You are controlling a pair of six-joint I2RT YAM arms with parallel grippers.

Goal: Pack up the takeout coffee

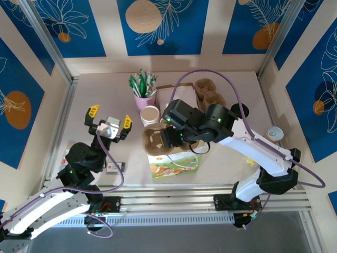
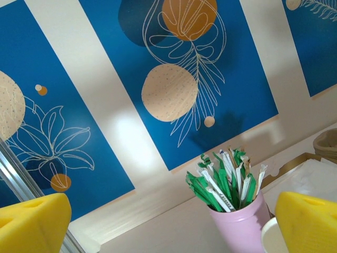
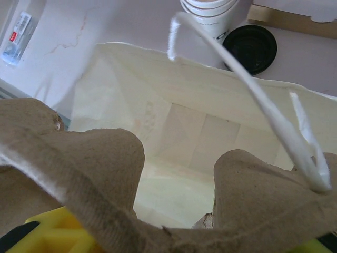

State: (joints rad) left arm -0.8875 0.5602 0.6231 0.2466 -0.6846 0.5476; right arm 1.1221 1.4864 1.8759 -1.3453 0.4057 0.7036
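Observation:
A round black lid (image 3: pixel 250 48) sits on the table past the bag's far rim, next to the stack of lidless cups (image 3: pixel 208 13); I cannot tell whether the takeout coffee cup stands under it. My right gripper (image 1: pixel 169 138) (image 3: pixel 179 243) is shut on a brown pulp cup carrier (image 1: pixel 157 140) (image 3: pixel 105 174), holding it over the open mouth of the white paper bag (image 1: pixel 174 162) (image 3: pixel 200 137). The bag's inside looks bare. My left gripper (image 1: pixel 109 125) (image 2: pixel 168 234) hovers open to the left with nothing between its yellow fingertips (image 2: pixel 31 224).
A pink cup of green-white sticks (image 1: pixel 143 95) (image 2: pixel 239 213) stands at the back beside the cup stack (image 1: pixel 150 115). More pulp carriers (image 1: pixel 209 94) lie on cardboard at the back right. A small pale-topped container (image 1: pixel 275 133) sits far right. A small packet (image 1: pixel 115 167) lies near the front rail.

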